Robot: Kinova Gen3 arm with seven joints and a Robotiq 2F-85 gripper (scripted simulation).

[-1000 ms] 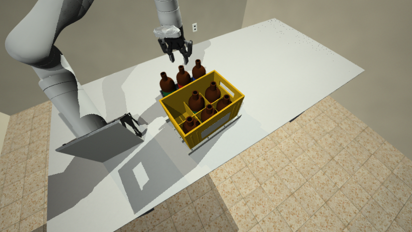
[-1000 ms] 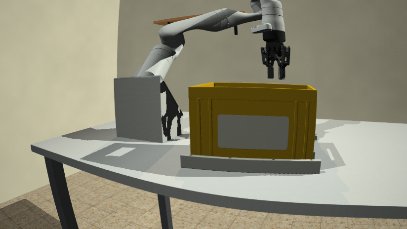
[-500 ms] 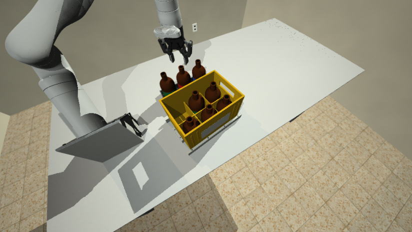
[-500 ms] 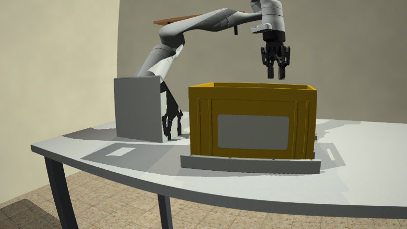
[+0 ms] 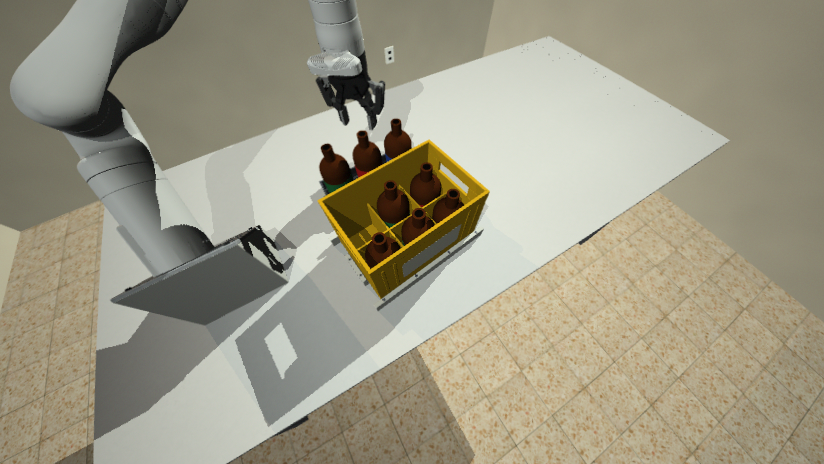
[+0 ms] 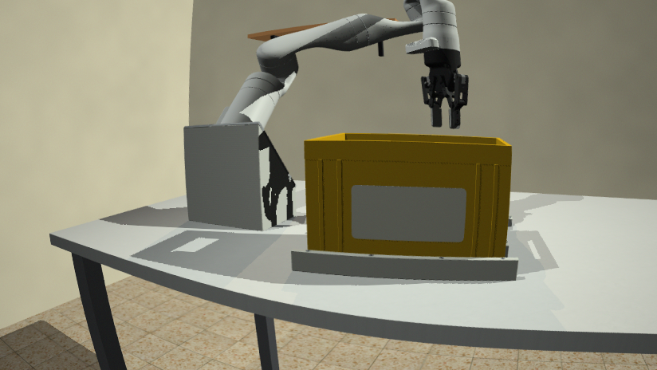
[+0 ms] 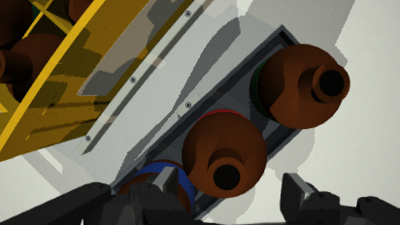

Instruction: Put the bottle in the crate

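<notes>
A: Left to right, top view?
B: Green-banded bottle [image 5: 334, 168] [image 7: 298, 89], red-banded bottle [image 5: 366, 154] [image 7: 220, 145], blue-banded bottle [image 5: 397, 141] [image 7: 160, 169], upright in the tray [image 5: 324, 185] [image 7: 283, 30]. Claw [image 5: 358, 122] [image 6: 445, 123] [image 7: 229, 187] above, spread, nothing held.
A: Handling?
B: Likely stiff, slick, perhaps fragile glass; grip the neck squarely.
A: Writing?
B: None readable; the crate's [image 5: 403, 163] [image 6: 407, 172] [image 7: 53, 92] panel looks blank.

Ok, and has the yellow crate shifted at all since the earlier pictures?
No, the yellow crate shows no shift in any direction against the table.
</notes>
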